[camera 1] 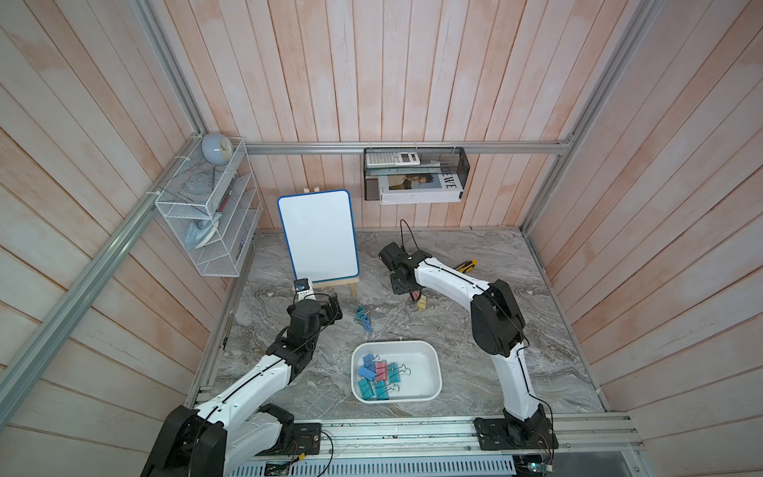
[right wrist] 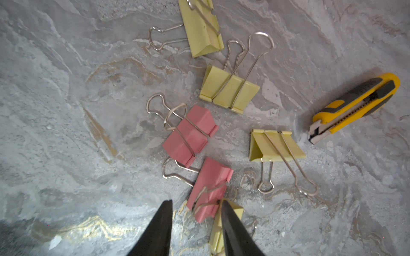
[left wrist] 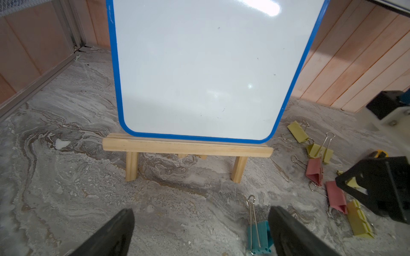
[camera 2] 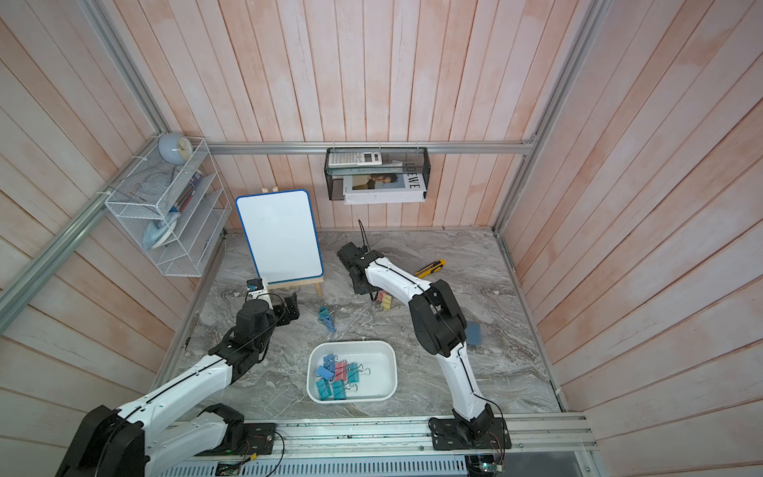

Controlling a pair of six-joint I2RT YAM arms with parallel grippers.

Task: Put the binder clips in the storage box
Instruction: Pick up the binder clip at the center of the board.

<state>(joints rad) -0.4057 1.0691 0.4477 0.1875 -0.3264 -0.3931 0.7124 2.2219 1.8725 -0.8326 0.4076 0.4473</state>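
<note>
The white storage box [camera 1: 433, 373] [camera 2: 390, 371] holds several blue, teal and pink binder clips [camera 1: 377, 376]. A few blue and teal clips [camera 1: 363, 318] [camera 2: 326, 318] lie on the marble beside my left gripper [camera 1: 336, 312] [left wrist: 200, 221], which is open and empty. One teal clip [left wrist: 258, 237] sits just inside one of its fingers. My right gripper [camera 1: 408, 293] [right wrist: 196, 200] hangs open over several yellow and pink clips [camera 2: 384, 300]. A pink clip [right wrist: 208, 195] has one end between its tips, and a yellow clip [right wrist: 216, 232] lies against one finger.
A yellow-and-black utility knife [right wrist: 355, 106] [camera 1: 466, 266] lies beyond the yellow clips. A blue-framed whiteboard on a wooden easel [camera 1: 318, 235] [left wrist: 199, 66] stands behind the left gripper. A blue pad [camera 2: 472, 333] lies by the right arm. A wire rack [camera 1: 206, 214] and a mesh basket [camera 1: 415, 173] hang on the walls.
</note>
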